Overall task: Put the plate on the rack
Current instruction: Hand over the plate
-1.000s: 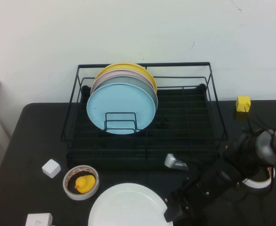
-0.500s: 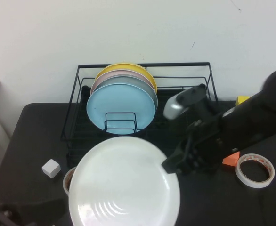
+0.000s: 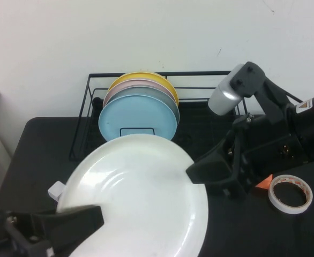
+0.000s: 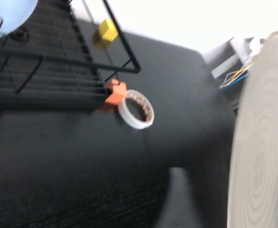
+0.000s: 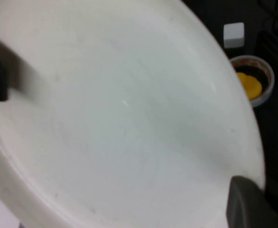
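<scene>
A white plate [image 3: 141, 198] hangs above the dark tabletop [image 3: 34, 139] in the lower centre of the high view, with a gripper on either side: the right gripper [image 3: 195, 172] pinches its right rim, the left gripper [image 3: 90, 219] is closing on its lower-left edge, jaws still wide open. Two holds probably suit a wide, shallow dish that one pinch would let swing. The plate is tilted, its face turned up toward the camera — apparently on its way to standing on edge.

The rack [image 3: 237, 101] sits behind it in the upper centre, against the wall. A light blue plate [image 3: 138, 115] stands upright at the front of a row on the rack's left side, with grey, pink and yellow plates behind it; the right half of the base looks free, the likely place for the white one. It has not yet reached the rack.

The plate hides much of the tabletop and the rack's front rail. Only a corner of a small white block [image 3: 57, 188] peeks out at its left edge. The right wrist view shows a roll of tape with a yellow [image 5: 251, 85] rubber duck inside past the plate's rim. A roll of tape [image 3: 291, 194] and an orange block [image 3: 262, 183] lie at the right, partly behind the arm. The left wrist view is blurred — the plate's ridged underside [image 4: 262, 137] fills its right side.
</scene>
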Controlling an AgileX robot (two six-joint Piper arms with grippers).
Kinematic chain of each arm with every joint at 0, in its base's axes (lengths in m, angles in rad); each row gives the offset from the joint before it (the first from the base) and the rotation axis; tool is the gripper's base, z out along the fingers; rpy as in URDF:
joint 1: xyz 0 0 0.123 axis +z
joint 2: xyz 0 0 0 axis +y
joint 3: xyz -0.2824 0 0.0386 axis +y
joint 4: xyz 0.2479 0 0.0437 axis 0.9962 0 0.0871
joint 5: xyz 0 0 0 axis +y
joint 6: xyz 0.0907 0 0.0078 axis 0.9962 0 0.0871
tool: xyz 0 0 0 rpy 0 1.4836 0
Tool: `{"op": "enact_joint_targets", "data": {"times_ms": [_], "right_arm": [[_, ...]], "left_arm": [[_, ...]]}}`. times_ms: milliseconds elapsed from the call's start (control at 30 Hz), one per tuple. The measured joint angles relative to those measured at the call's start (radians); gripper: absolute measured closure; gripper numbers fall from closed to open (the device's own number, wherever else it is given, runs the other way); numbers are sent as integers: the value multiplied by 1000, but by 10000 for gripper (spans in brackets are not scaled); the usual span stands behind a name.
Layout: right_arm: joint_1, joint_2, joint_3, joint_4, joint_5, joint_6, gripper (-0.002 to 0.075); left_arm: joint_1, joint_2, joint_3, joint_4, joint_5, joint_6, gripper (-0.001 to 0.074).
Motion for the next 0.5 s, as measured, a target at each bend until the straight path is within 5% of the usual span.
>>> {"op": "enact_joint_targets", "data": {"times_ms": [200,500], "right_arm": [[11,-9,2,4,-11,-33,714],[-3,-9,9,142,-11,-364,688]], "left_arm": [[0,47,0,3,-6,60,624],[-2,49,0,-7,-46,366,628]]}}
